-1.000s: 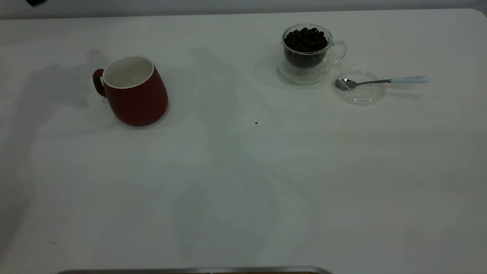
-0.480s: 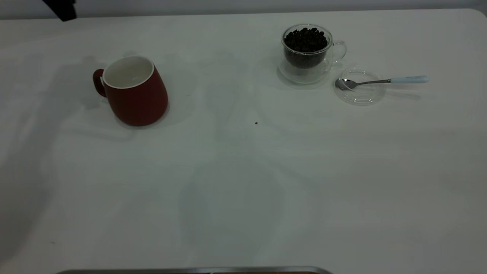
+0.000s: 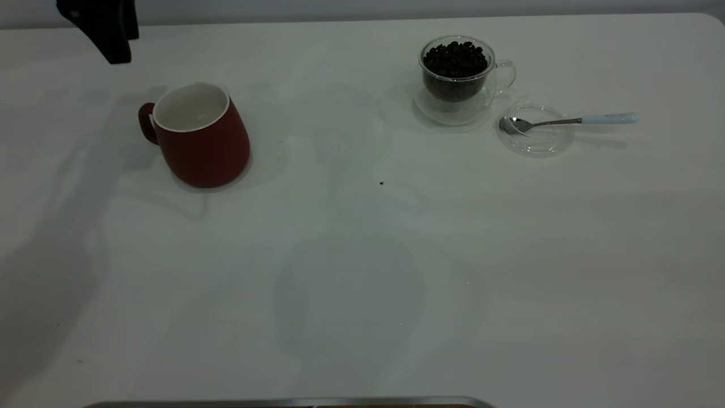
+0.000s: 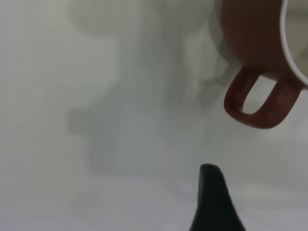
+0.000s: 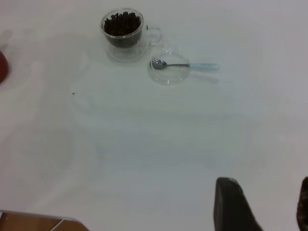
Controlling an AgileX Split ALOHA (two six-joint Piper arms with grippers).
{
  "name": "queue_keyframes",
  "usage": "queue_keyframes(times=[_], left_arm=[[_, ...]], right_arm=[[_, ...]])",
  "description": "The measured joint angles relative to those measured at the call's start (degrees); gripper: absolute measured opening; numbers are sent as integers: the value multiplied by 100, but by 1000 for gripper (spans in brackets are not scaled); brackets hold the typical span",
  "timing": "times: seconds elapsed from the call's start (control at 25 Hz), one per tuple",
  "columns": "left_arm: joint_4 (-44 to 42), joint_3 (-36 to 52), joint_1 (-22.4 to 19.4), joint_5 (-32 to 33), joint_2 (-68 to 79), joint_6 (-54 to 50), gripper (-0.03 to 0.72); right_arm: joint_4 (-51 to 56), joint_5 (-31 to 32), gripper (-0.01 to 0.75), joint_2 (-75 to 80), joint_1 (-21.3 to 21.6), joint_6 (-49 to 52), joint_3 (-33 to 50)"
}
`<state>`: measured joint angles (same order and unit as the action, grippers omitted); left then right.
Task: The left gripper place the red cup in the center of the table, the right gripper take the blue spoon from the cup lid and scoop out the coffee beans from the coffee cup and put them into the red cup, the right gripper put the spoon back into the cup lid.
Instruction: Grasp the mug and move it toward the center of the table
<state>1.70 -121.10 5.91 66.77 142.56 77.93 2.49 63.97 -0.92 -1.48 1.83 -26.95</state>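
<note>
Speck [image 3: 381,183] mid-table [image 3: 362,283], beside nothing

Middle of the big white table [image 3: 362,272]: bare and wide, only one tiny dark speck [image 3: 381,183] lies there.
Left side: the squat dark red mug [image 3: 196,135] stands alone, its loop handle turned toward the far left corner.
Far left corner: the black left gripper [image 3: 105,25] hangs above the table edge, near the mug's handle but not touching it.
Gap between mug and glass cup: wide and open.
Right far side: the small clear glass cup [image 3: 457,76] full of dark coffee beans [image 3: 455,58] stands just beside the round clear glass lid [image 3: 535,136].
On the lid: the small spoon with the pale blue handle [image 3: 566,121] pokes out to the right.
Right near side: open table, with the black right gripper [image 5: 262,204] well away from the cup and lid.
</note>
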Motion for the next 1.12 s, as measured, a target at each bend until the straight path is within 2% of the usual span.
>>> queue_keyframes(times=[0.68, 1.12], left_arm=[[-30, 0, 13, 0, 562, 203, 537], [-51, 0, 355, 0, 627, 243, 537]], right_arm=[[0, 5, 369, 0, 0, 0, 0], [0, 5, 369, 0, 0, 0, 0]])
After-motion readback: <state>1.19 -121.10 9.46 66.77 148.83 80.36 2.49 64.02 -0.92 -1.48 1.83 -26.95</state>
